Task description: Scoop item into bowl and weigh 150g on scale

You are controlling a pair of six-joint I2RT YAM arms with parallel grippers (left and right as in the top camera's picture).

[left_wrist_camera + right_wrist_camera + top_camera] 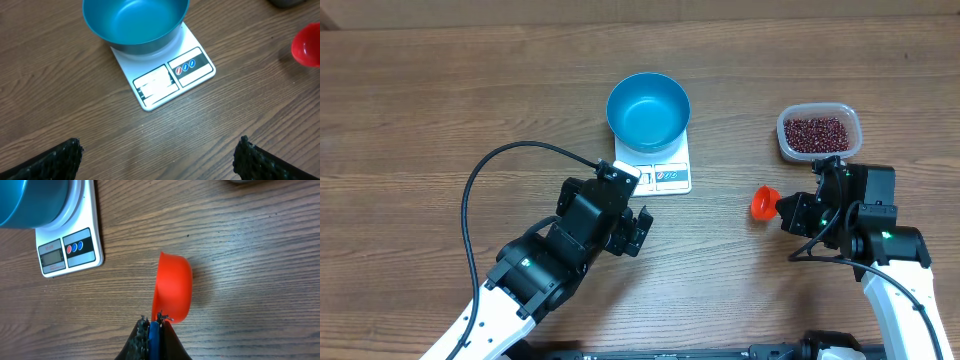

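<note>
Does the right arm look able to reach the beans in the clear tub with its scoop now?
Probably yes. The right gripper, shut on the scoop, sits close to the tub of beans, which looks uncovered, with nothing standing between them.

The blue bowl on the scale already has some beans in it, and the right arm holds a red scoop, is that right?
Not quite. The blue bowl on the scale is empty, as the overhead view shows; the beans lie in the clear tub. The right gripper does hold the red scoop.
</note>
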